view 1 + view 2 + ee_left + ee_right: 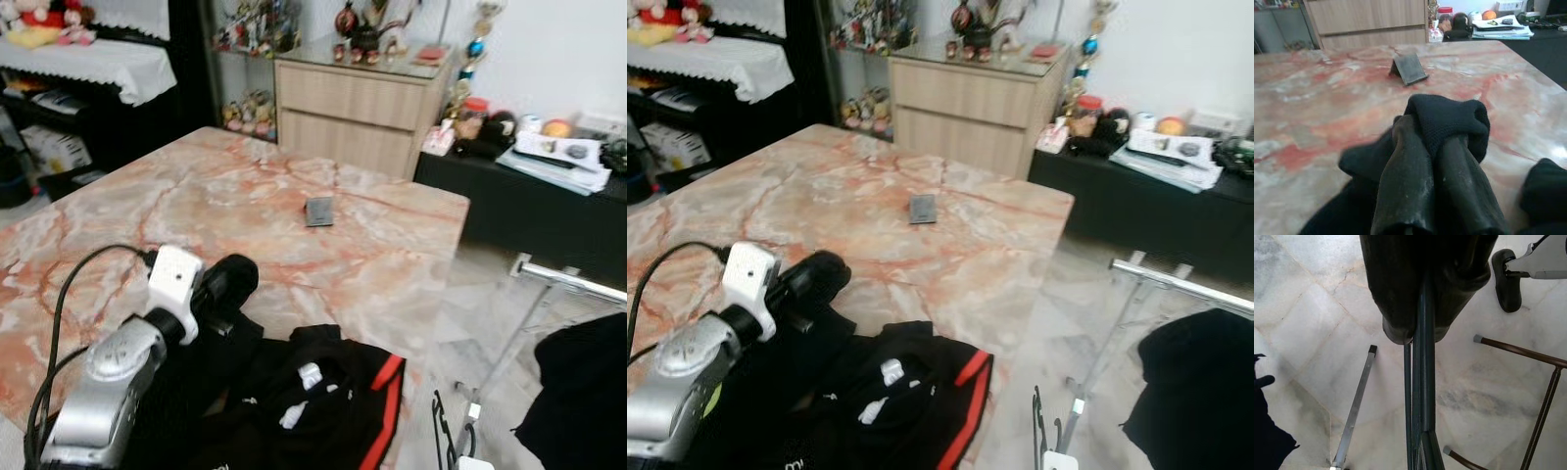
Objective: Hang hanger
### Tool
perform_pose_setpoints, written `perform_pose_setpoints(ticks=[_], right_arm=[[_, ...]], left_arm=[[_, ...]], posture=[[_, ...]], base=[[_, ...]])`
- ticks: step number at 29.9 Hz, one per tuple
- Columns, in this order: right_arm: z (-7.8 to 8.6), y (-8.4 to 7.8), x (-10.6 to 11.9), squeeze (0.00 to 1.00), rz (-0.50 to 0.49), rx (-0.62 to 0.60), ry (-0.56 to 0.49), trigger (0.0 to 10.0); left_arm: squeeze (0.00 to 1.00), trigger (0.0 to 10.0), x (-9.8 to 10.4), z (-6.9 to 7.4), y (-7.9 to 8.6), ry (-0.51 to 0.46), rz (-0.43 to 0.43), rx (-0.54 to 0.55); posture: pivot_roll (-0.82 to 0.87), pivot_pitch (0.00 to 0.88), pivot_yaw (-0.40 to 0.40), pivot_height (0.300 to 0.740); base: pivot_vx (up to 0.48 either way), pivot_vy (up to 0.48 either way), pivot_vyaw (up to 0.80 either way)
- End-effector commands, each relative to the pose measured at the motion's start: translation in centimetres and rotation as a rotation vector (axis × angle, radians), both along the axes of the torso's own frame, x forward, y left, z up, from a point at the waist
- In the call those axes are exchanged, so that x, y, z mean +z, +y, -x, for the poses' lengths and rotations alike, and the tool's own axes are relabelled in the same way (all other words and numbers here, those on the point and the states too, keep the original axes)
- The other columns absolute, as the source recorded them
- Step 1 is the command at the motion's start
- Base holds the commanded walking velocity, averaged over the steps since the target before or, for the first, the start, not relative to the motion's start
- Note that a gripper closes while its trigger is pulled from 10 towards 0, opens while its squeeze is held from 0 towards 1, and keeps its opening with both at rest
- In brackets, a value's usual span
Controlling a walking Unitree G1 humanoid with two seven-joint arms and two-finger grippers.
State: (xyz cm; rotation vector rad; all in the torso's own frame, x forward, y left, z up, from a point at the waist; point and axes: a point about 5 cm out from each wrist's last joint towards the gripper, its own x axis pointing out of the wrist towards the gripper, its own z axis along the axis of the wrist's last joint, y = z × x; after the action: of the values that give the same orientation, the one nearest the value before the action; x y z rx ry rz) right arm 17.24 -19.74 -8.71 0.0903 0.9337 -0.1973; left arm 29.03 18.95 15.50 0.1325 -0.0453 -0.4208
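The right gripper (1422,335) is pinching a thin dark hanger (1422,396) between its two black fingers, the wire running straight out past the fingertips and forking just at the frame's edge; below it lies pale marble floor (1312,308). From the head, a sliver of that hanger (438,431) is poking up beside the table's near right corner, the gripper itself cut off beneath the frame.

The left gripper (1437,129) is clamping together on a fold of black knit garment (1449,117), bunched over the fingertips — the wrist camera is showing the weave closely, while the head view is showing the whole spread: the black garment with its red stripe (377,411) lying on the table's near edge, the silver left arm (108,382) reaching into it.

Beyond, a small dark grey stand (318,211) is sitting mid-table on the pink marble table (216,186); off the right edge a chrome rail (573,282) is carrying another black cloth (578,401), cut off by the frame.

Farther back, a wooden dresser (358,108) and a low black cabinet (529,206) stacked with papers; the small ornaments are blurred but still recognisable.
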Motion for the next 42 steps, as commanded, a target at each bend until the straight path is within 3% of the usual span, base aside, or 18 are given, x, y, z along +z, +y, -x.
perform_pose_setpoints(ticks=[1, 12, 17, 18, 19, 20, 21, 30, 42], right_arm=[[-0.3, 0.2, 0.1, 0.0, -0.002, 0.003, -0.006, 10.0], [-0.7, 0.5, 0.2, 0.0, -0.001, 0.005, -0.014, 10.0], [-0.5, 0.4, 0.2, 0.0, 0.0, 0.009, -0.011, 10.0], [-0.5, 0.4, 0.2, 0.0, 0.0, 0.009, -0.011, 10.0], [-0.5, 0.4, 0.2, 0.0, 0.001, 0.01, -0.01, 10.0], [-0.5, 0.4, 0.2, 0.0, 0.001, 0.01, -0.01, 10.0], [-0.4, 0.3, 0.1, 0.0, 0.001, 0.011, -0.009, 10.0], [-0.2, 0.1, 0.1, 0.0, 0.003, 0.012, -0.006, 10.0], [-0.4, 0.0, 0.2, 0.0, 0.005, 0.016, -0.009, 10.0]], left_arm=[[1.0, 10.0, 0.2, 0.2, 0.1, 0.0, 0.011, 0.01], [1.0, 10.0, -0.2, 2.1, 0.5, 0.032, 0.015, 0.047], [1.0, 10.0, 0.1, 3.1, 1.2, 0.002, 0.065, 0.136], [0.92, 10.0, 0.4, 3.3, 1.7, -0.03, 0.091, 0.186], [0.31, 10.0, 0.5, 3.4, 1.9, -0.044, 0.1, 0.218], [0.31, 10.0, 0.5, 3.4, 1.9, -0.044, 0.1, 0.218], [0.0, 10.0, 0.7, 3.6, 2.4, -0.075, 0.111, 0.274], [0.0, 10.0, 0.2, 4.9, 2.8, -0.08, 0.131, 0.357], [0.0, 10.0, -0.2, 4.8, 2.5, -0.073, 0.148, 0.37]], posture=[[0.13, 0.031, -0.01, 0.74], [0.14, 0.042, -0.009, 0.74], [0.14, 0.046, -0.011, 0.74], [0.14, 0.046, -0.011, 0.74], [0.15, 0.047, -0.012, 0.74], [0.15, 0.047, -0.012, 0.74], [0.15, 0.048, -0.012, 0.74], [0.15, 0.049, -0.017, 0.74], [0.15, 0.047, -0.022, 0.74]], base=[[0.0, 0.0, 0.0], [0.0, 0.0, 0.0], [0.0, 0.0, 0.0], [0.0, 0.0, 0.0], [0.0, 0.0, 0.0], [0.0, 0.0, 0.0], [0.0, 0.0, 0.0], [0.0, 0.0, 0.0], [-0.044, 0.0, 0.0]])
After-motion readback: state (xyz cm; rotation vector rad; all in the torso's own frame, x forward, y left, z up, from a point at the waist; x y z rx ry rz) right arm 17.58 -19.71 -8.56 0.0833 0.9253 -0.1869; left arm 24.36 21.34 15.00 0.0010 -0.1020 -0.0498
